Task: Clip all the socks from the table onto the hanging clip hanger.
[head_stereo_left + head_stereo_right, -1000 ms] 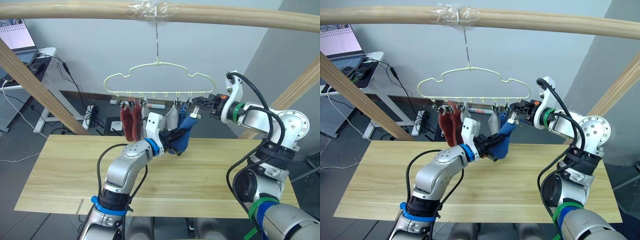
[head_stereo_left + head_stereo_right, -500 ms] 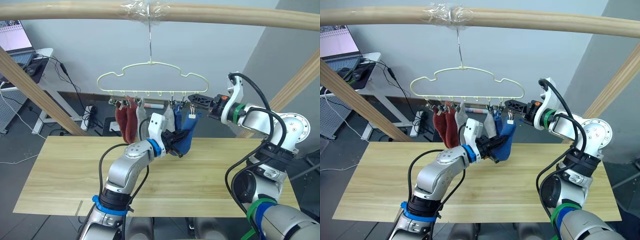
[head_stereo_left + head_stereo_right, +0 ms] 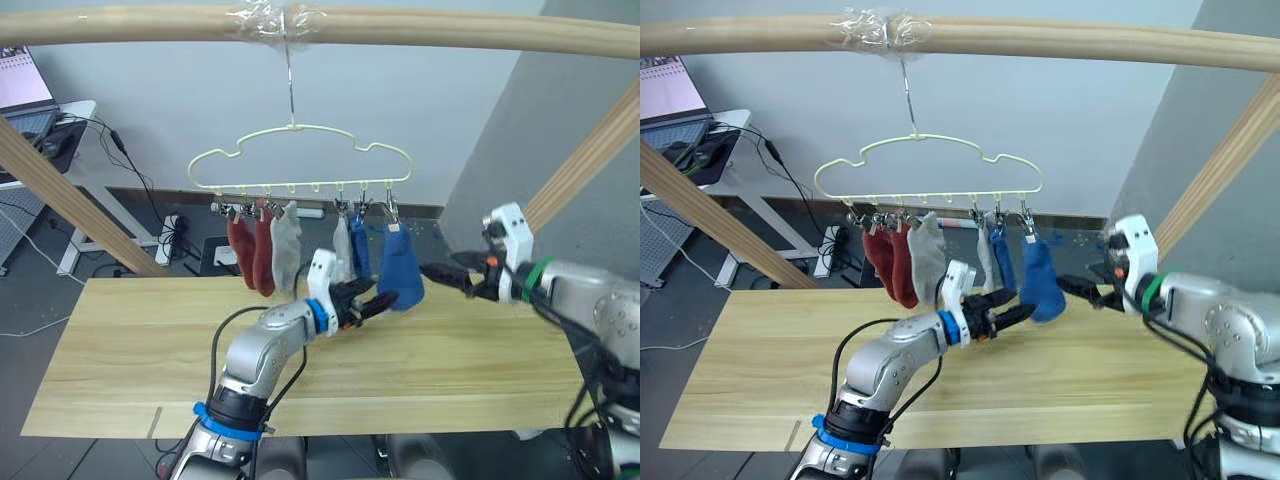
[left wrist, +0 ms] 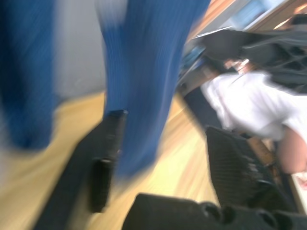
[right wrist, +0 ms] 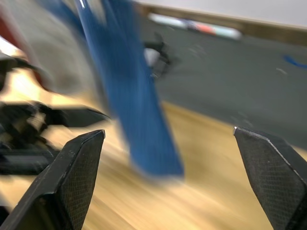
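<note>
Change vs 0.5 s ago: R gripper (image 3: 440, 271) has come off the end clip and dropped low, now level w/ the sock toes; L gripper (image 3: 378, 303) has let go of the last blue sock (image 3: 400, 272), which it was bunching up before. That sock now hangs straight from the rightmost clip of the hanger (image 3: 300, 165). Both grippers spread: L fingers (image 4: 103, 165) apart w/ the blue fabric just beyond them, not pinched; R fingers (image 5: 79, 165) wide apart, nothing between. Count on hanger, L to R: two red socks (image 3: 252, 255), grey sock (image 3: 286, 255), second grey (image 3: 342, 258), blue (image 3: 361, 258), then the last blue. All six up; table (image 3: 130, 350) shows no sock on the planks. Judgement: clipping looks done, only arm retreat left. Position: last blue sock sits between the two grippers, L one just beside its toe on the robot's left and slightly below, R one near on the other side, apart from fabric. Risk, a guess: L fingers close enough to snag the toe when pulling back.
</note>
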